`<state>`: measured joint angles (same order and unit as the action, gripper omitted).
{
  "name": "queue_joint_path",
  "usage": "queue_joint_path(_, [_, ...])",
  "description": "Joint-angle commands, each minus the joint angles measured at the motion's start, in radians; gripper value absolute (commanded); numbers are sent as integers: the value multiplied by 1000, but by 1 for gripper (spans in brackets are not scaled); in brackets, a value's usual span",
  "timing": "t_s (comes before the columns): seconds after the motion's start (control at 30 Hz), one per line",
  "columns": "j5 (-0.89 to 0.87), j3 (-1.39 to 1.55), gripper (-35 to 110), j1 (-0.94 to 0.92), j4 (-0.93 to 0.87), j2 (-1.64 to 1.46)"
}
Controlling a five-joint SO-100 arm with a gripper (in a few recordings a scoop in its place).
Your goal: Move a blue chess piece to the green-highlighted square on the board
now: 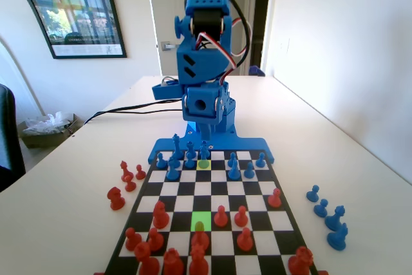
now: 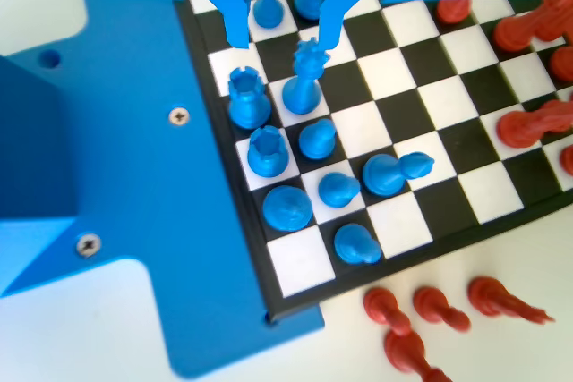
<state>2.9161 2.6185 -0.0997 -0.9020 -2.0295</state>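
1. The blue chess piece (image 2: 268,10), a crowned one, stands close to the two lowered jaws in the wrist view, at about 12 o'clock in that picture; in the fixed view a blue piece (image 1: 204,152) sits just under the gripper on the far rows.
2. The gripper (image 2: 280,40) hangs low with its jaws parted, close to the crowned piece; whether they touch it I cannot tell.
3. The green-highlighted square (image 1: 201,221) lies at 6 o'clock in the fixed view, among the red pawns (image 1: 221,216), well apart from the gripper.
4. A paler yellow-green square (image 1: 204,164) lies directly in front of the gripper.
5. The board (image 1: 277,227) carries other blue pieces: in the wrist view two rooks (image 2: 249,100) stand just at 6 o'clock of the jaws.
6. Off the board, four blue pieces (image 1: 328,217) stand at 4 o'clock on the table (image 1: 360,159) and red pieces (image 1: 125,178) at 8 o'clock.
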Motion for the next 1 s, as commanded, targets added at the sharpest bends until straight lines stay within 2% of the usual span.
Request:
queue_joint_path(0.0, [222,-74,10,-18,11,11])
queue_joint_path(0.97, [218,14,10,-2,258,146])
